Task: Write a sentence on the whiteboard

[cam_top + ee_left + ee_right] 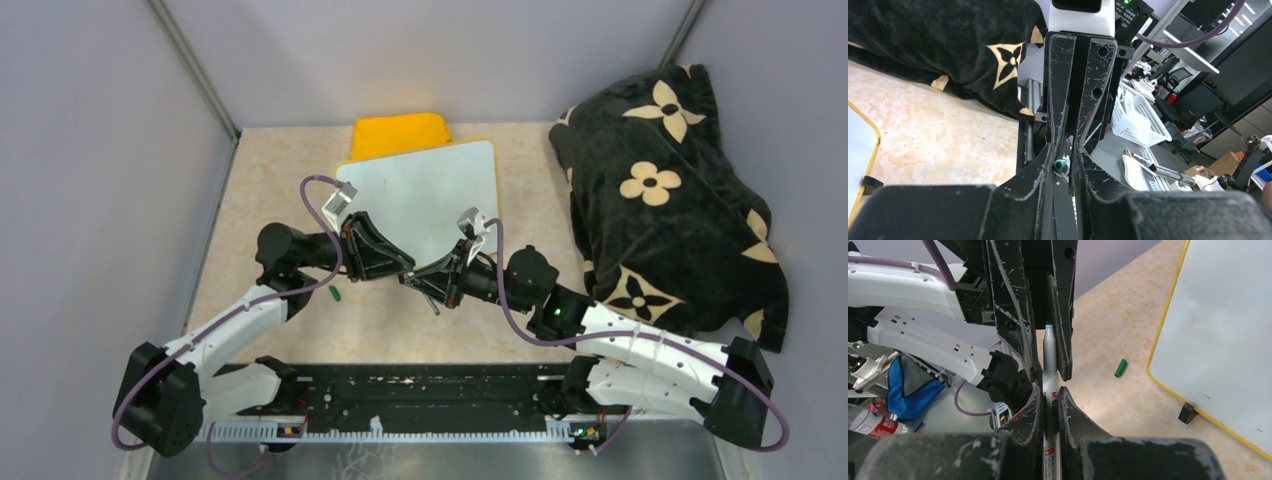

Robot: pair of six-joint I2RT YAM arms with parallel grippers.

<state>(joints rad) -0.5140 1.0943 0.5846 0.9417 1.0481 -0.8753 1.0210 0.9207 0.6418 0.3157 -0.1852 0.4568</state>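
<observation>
The whiteboard [420, 190] lies flat at mid-table, white with a thin yellow rim [1160, 330]; no sentence shows on it. My two grippers meet nose to nose just in front of its near edge. My right gripper [1050, 395] is shut on the barrel of a grey marker [1049, 355] with an uncapped green tip. My left gripper [1063, 165] faces it, its jaws drawn in close on both sides of the marker's tip end [1061, 166]. From above, the left gripper [405, 272] and right gripper [425, 285] hide most of the marker.
The marker's green cap [335, 294] lies loose on the table left of the grippers. A folded yellow cloth [398, 133] sits behind the board. A black flower-patterned cushion [665, 190] fills the right side. A black clip [1188, 412] sits on the board's near edge.
</observation>
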